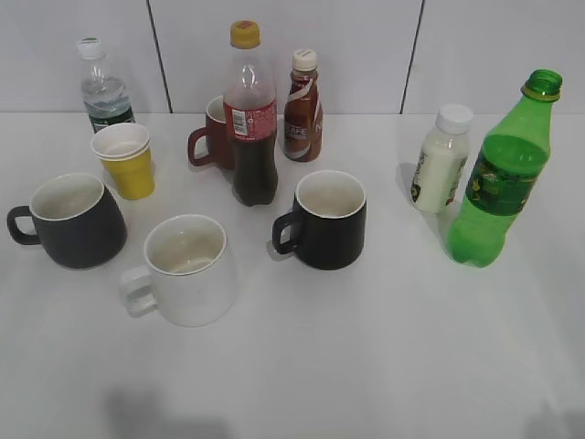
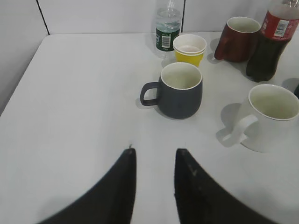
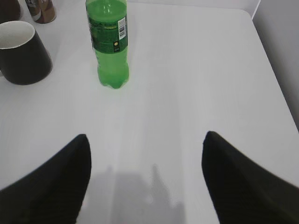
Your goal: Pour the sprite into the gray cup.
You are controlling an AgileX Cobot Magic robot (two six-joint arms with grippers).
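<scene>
Standing upright on the desk (image 1: 384,366), the sprite (image 3: 108,44) waits ahead and a bit left of the right gripper (image 3: 145,158), spread wide and empty. The gray cup (image 2: 180,89) sits before the left gripper (image 2: 154,156), slightly parted, holding nothing.

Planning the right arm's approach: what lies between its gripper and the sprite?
Nothing: the right wrist view shows bare white table between the right gripper and the sprite.
</scene>
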